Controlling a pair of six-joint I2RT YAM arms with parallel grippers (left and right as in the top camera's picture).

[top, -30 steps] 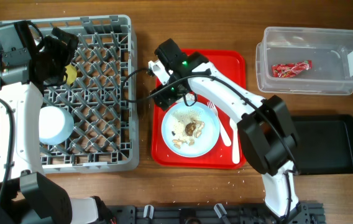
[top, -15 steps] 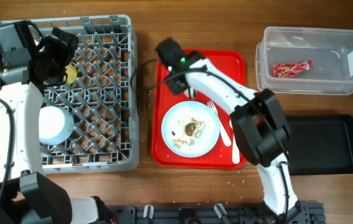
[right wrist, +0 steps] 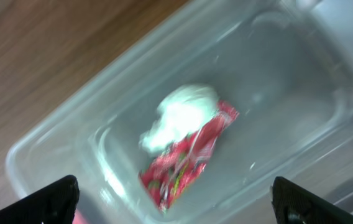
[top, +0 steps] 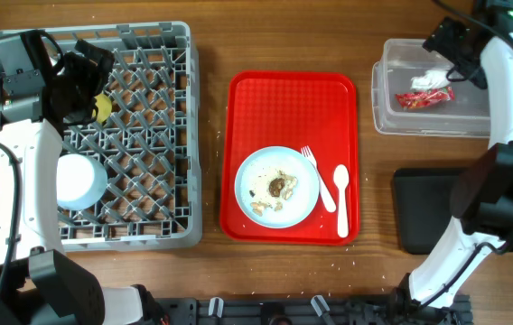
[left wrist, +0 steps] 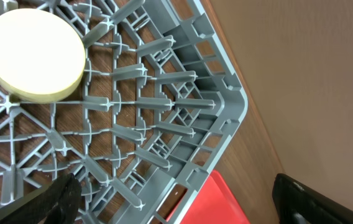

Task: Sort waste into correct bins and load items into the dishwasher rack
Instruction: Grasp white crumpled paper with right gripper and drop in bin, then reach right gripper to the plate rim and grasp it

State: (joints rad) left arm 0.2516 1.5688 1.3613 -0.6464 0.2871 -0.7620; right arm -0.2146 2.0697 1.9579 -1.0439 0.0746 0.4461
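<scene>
hovering over the far right corner of the table [top: 211,36], the right arm [top: 509,72] reaches above the clear tub [top: 392,122] – its jaws stand wide apart and released, with nothing between them. in the blurred right wrist view the crumpled white tissue [right wrist: 179,115] lies inside the tub [right wrist: 52,143], resting partly on the red snack wrapper [right wrist: 186,165]; from overhead the tissue [top: 430,79] sits just above the wrapper [top: 424,97], both near the tub's middle. the black tray [top: 424,212] lies just in front of the tub, partly hidden by the arm.

the red serving tray [top: 293,99] sits in the middle of the table. on its near half is the round pale blue plate [top: 261,176], carrying brownish food scraps [top: 279,187] and rice. the white fork [top: 318,176] leans across the plate's right edge, and the white spoon [top: 341,194] lies on the tray just beside it.

the grey dishwasher rack [top: 148,90] fills the left side. the yellow cup [top: 103,108] stands among the pegs near the far edge – its flat round face [left wrist: 36,53] shows in the left wrist view. a pale round bowl [top: 80,181] sits in the rack nearer the front. the left arm [top: 22,153] hangs over the rack beside the cup; its jaws are spread and grasp nothing.
</scene>
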